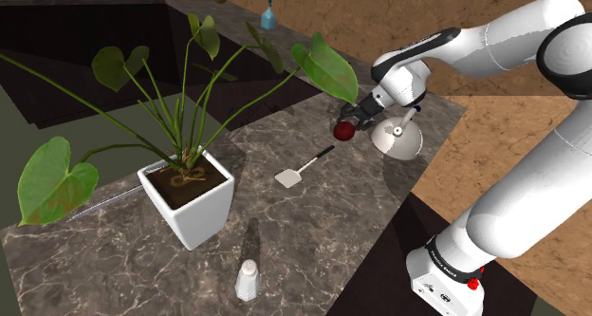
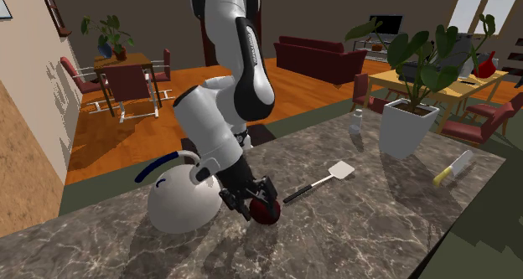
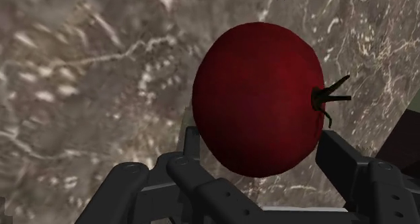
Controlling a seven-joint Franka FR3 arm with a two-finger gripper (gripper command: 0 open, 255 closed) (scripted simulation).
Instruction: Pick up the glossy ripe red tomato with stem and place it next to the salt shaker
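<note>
Marble counter [image 1: 313,219] below: my gripper [image 3: 261,148] pinches the tomato [image 1: 344,131], just beside the kettle [image 1: 397,139]. I'd lift straight up, carry it over the spatula [image 1: 289,176], then lower gently beside the far-off shaker [image 1: 247,281].

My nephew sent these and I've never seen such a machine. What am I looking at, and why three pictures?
It is a computer-drawn white robot arm with a black two-finger claw, working at a dark marble counter. One picture looks down from beside the arm's base, one faces the arm, one comes from a camera on the hand. On the counter are a leafy plant in a white square pot, a small white salt shaker, a white spatula with a dark handle and a rounded pale kettle. The claw is closed on a dark red tomato with a stem, beside the kettle.
</note>
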